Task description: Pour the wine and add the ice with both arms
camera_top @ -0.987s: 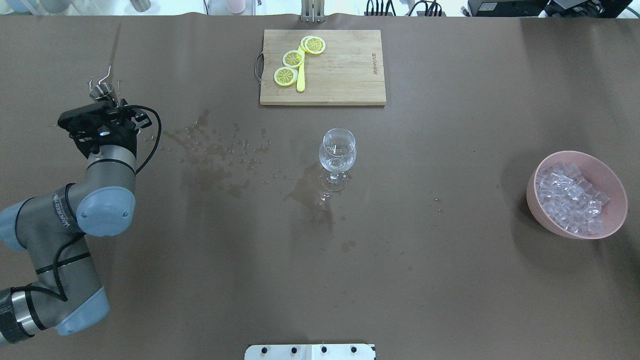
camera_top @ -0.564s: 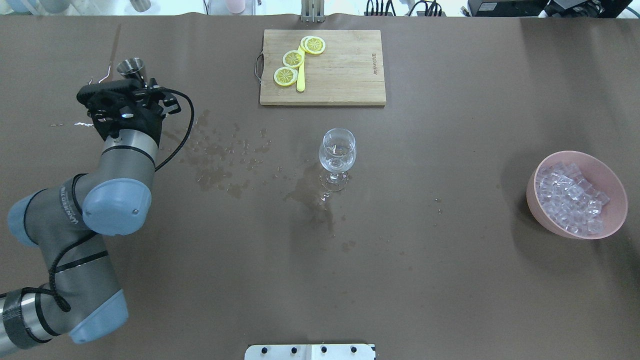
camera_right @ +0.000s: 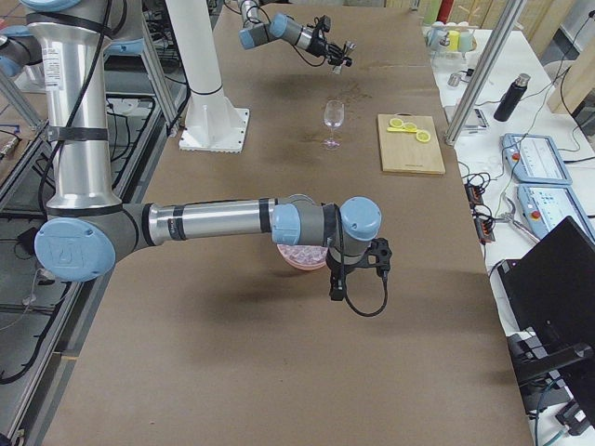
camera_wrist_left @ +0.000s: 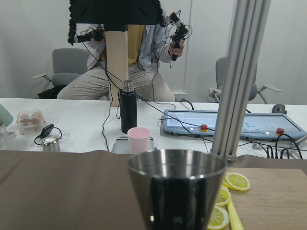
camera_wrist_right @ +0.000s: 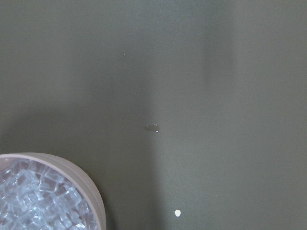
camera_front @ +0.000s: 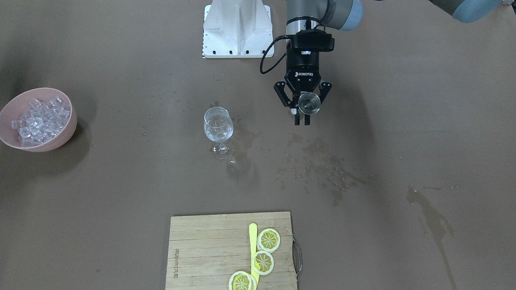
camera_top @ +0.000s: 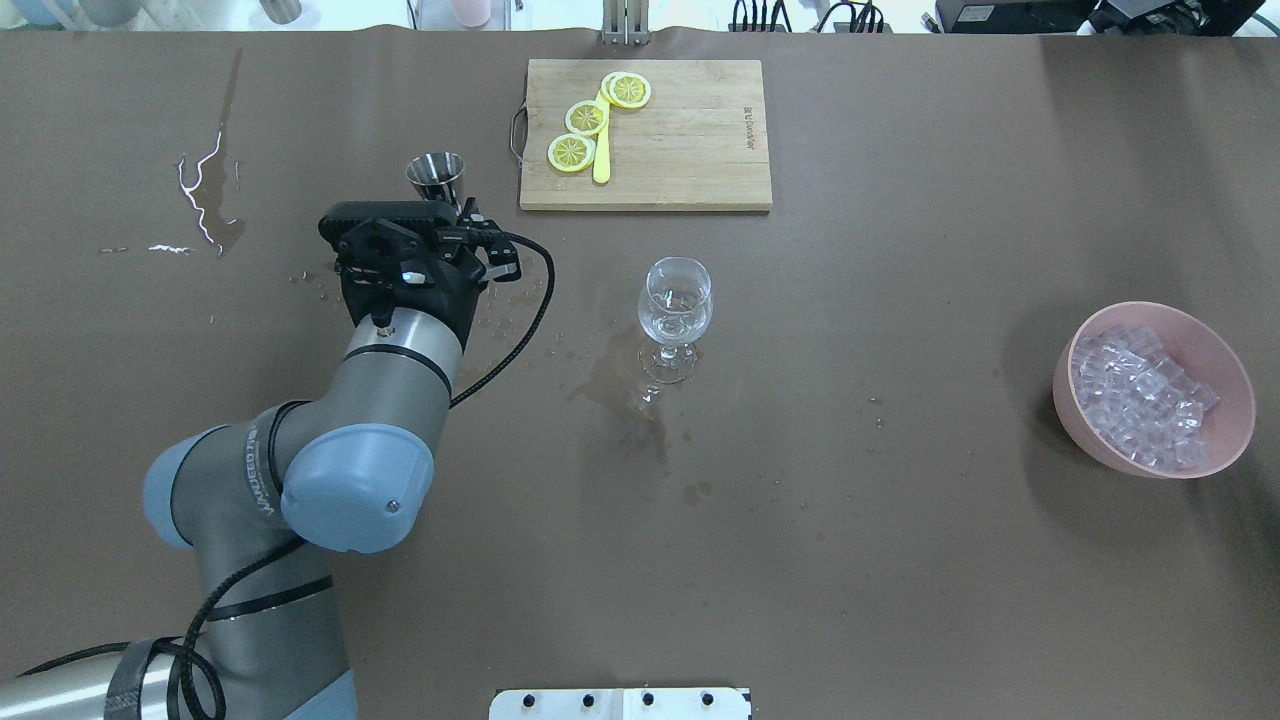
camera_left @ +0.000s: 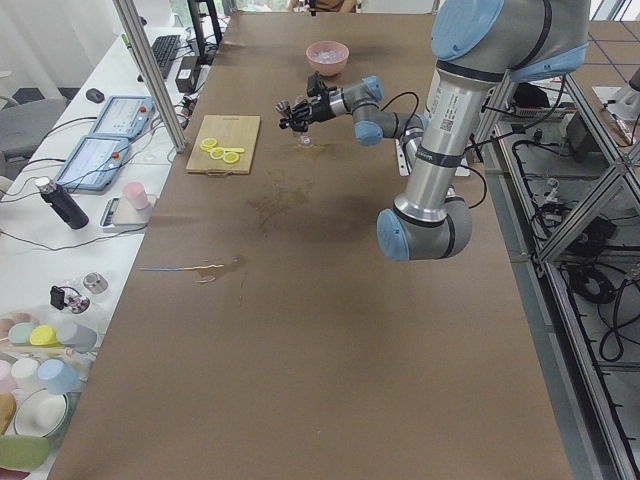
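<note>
1. L gripper [camera_front: 303, 109] is closed on a steel jigger [camera_front: 309, 102], held upright above the tabletop [camera_top: 900, 560], near the cutting board [camera_top: 690, 150] corner.
2. Wine glass [camera_top: 676, 300] stands upright mid-tabletop, apart from the jigger and to the robot's right of it, w/ dark wet stains [camera_top: 625, 390] by its foot.
3. Ice [camera_top: 1142, 395] is piled in the pink bowl [camera_top: 1066, 402] at the tabletop's right end.
4. R gripper [camera_right: 357, 268] hangs by the bowl's edge; it's wide open.
</note>
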Robot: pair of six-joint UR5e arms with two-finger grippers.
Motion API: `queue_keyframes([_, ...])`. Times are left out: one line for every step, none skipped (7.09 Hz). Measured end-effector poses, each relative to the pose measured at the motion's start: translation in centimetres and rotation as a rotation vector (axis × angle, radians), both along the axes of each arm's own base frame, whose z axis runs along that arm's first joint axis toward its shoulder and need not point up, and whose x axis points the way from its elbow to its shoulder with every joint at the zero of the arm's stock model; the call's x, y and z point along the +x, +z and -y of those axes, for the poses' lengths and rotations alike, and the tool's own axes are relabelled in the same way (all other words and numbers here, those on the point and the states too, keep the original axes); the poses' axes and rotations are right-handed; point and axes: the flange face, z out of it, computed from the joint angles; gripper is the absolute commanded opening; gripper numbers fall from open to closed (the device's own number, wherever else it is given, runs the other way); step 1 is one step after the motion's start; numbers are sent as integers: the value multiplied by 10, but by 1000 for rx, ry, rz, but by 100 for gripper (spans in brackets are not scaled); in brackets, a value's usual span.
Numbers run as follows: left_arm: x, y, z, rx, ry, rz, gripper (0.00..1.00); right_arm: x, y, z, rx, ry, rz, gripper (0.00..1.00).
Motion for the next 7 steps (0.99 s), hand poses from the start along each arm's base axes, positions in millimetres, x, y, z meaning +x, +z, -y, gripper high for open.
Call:
queue_keyframes([12, -20, -14, -4, 58, 17, 0, 0, 1, -1, -3, 1, 4, 100])
queue_keyframes([23, -37, -24, -24, 131, 21, 0, 0, 2, -3, -7, 1, 8, 100])
queue_keyframes([33, -52, -31, -47, 212, 17, 0, 0, 4, -4, -10, 1, 10, 100])
queue_keyframes([39, -66, -36, -55, 290, 20, 0, 0, 5, -4, -12, 1, 11, 100])
queue_keyframes([42, -78, -39, -48, 346, 36, 0, 0, 5, -5, -13, 1, 11, 100])
queue_keyframes([44, -88, -41, -48, 381, 46, 0, 0, 5, -5, -13, 1, 11, 100])
queue_keyframes([45, -95, -41, -61, 414, 55, 0, 0, 6, -5, -14, 1, 10, 100])
